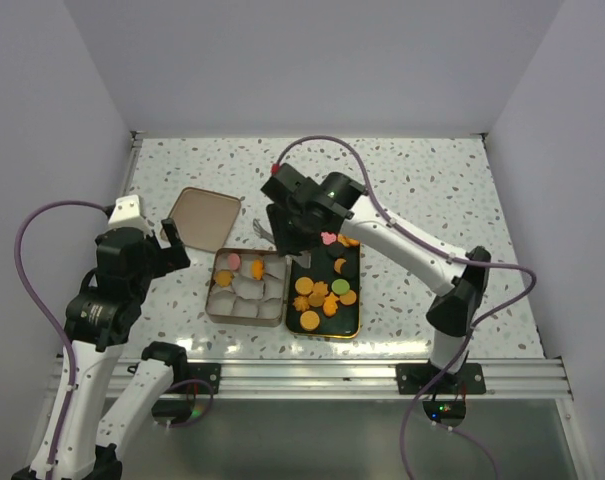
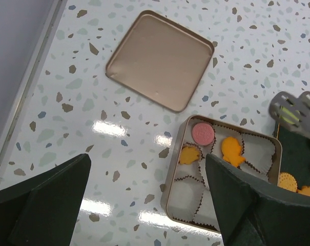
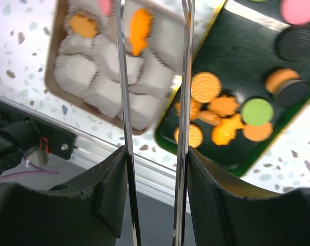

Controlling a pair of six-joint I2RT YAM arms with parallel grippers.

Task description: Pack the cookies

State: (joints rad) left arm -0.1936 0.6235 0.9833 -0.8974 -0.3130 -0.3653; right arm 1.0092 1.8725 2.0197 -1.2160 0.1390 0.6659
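Cookies sit on the dark tray, three in the tin; right gripper hovers part open, holding metal tongs, left gripper wide apart.

Most of the cookies, orange rounds and flower shapes with pink, green and dark brown ones, lie loose on a dark tray; one pink and two orange sit in a tin's paper cups.

Right arm overhangs the back end of the dark tray; left approach open.
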